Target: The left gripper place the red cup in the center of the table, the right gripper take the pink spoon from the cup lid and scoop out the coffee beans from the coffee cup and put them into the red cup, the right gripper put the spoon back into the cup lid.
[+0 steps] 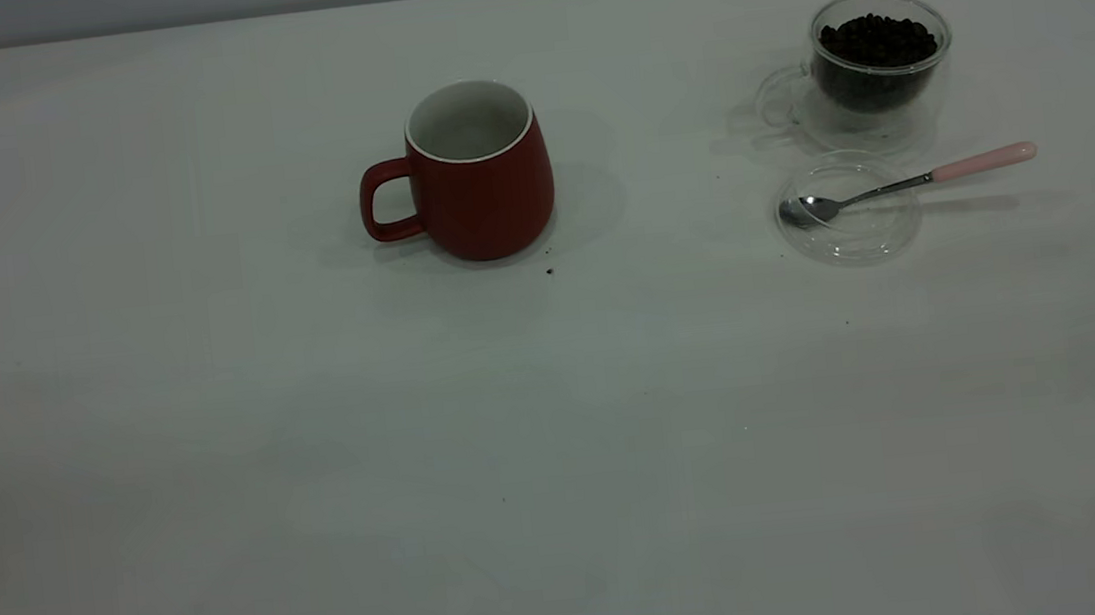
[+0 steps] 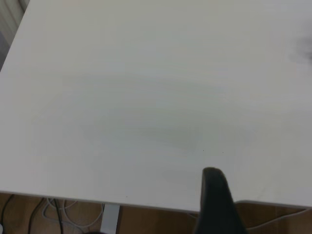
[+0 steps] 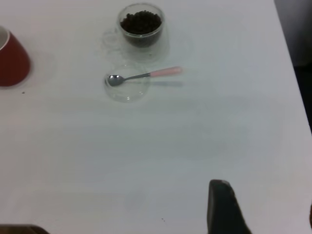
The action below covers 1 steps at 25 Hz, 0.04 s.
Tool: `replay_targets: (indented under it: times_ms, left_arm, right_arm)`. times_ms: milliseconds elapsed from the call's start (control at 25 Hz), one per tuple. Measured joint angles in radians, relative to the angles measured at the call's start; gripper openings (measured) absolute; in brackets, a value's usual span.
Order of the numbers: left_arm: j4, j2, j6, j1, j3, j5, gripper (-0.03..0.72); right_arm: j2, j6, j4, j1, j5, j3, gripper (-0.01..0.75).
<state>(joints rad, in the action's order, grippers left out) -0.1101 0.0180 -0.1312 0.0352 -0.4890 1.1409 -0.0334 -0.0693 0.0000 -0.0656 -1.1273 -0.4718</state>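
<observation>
Red cup (image 1: 480,178) already stands mid-surface (image 1: 320,450); next, right end effector (image 3: 225,207), grip state unclear, should pinch the pink spoon (image 1: 907,180) by its handle.

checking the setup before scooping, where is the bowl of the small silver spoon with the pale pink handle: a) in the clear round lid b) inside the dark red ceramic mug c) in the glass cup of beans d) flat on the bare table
a: the silver spoon with the pale pink handle rests its bowl in the clear round lid, its handle sticking out past the rim.
</observation>
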Motion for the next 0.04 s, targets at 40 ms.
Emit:
replay_targets:
  times_ms: [40]
  left_arm:
    - [0.0, 0.0, 0.0, 0.0, 0.0, 0.0, 0.538]
  right_arm:
    - [0.0, 0.001, 0.0, -0.003, 0.0, 0.0, 0.451]
